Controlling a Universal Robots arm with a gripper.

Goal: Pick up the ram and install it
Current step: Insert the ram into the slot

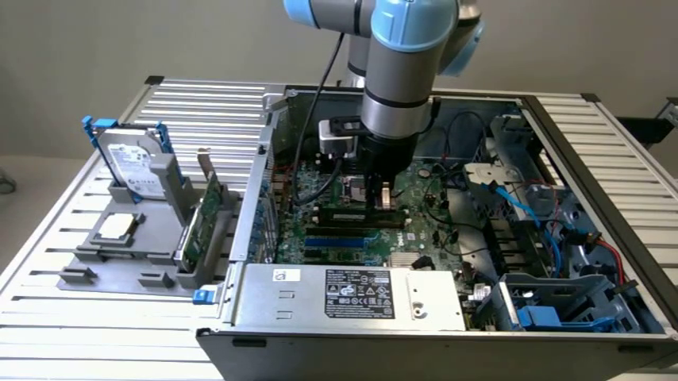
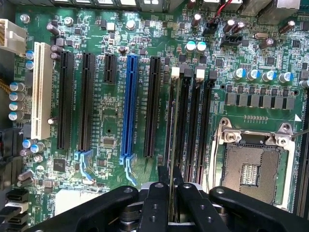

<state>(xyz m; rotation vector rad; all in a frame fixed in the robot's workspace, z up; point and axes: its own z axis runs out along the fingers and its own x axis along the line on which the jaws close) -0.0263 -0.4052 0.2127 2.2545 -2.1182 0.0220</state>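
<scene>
Black two-finger gripper (image 2: 171, 178) has its jaws clamped on the long thin dark-green ram stick (image 2: 172, 125), held edge-on between them, seemingly to line it up with the black plastic memory slots (image 2: 206, 121) just below, not visibly seated yet.

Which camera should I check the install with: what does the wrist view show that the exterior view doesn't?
Wrist view: the gripper pinching the ram edge-on over the black memory slots, near a blue slot and the open processor socket. Exterior view: the arm, the case, a hard drive in a holder at the exterior view's left. Both: the green motherboard.
</scene>
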